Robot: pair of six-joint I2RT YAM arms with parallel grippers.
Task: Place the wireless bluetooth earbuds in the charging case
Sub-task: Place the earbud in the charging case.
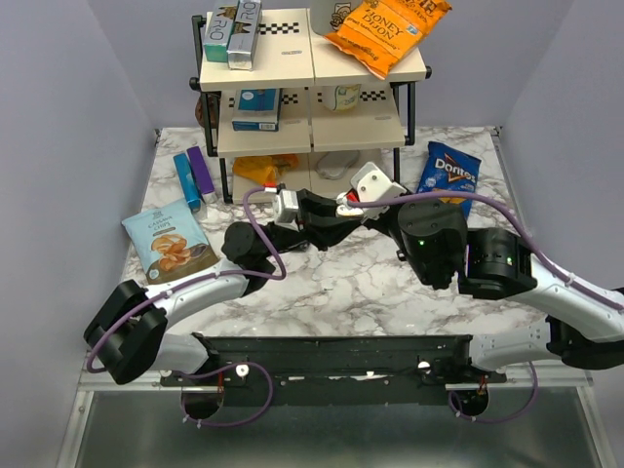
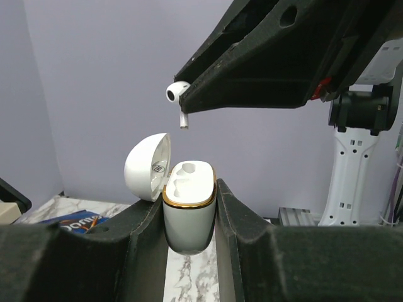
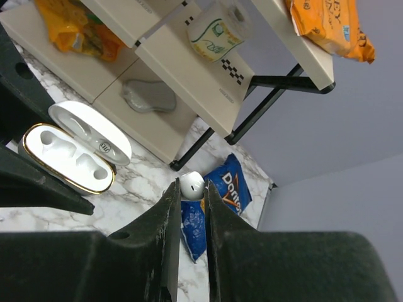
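My left gripper (image 2: 190,200) is shut on the white charging case (image 2: 189,217), held upright off the table with its lid (image 2: 146,167) flipped open; both sockets look empty. My right gripper (image 3: 191,190) is shut on one earbud (image 3: 191,185), which is white here, not black. In the left wrist view that earbud (image 2: 177,93) hangs stem-down a little above and left of the open case. The case also shows in the right wrist view (image 3: 66,160). In the top view the two grippers (image 1: 327,216) (image 1: 349,209) meet mid-table. A second earbud is not in view.
A three-tier shelf rack (image 1: 312,127) stands at the back with boxes and an orange chip bag (image 1: 388,29). A blue Doritos bag (image 1: 448,174) lies to the right, a snack bag (image 1: 168,239) to the left, blue and purple tubes (image 1: 195,175) beside it.
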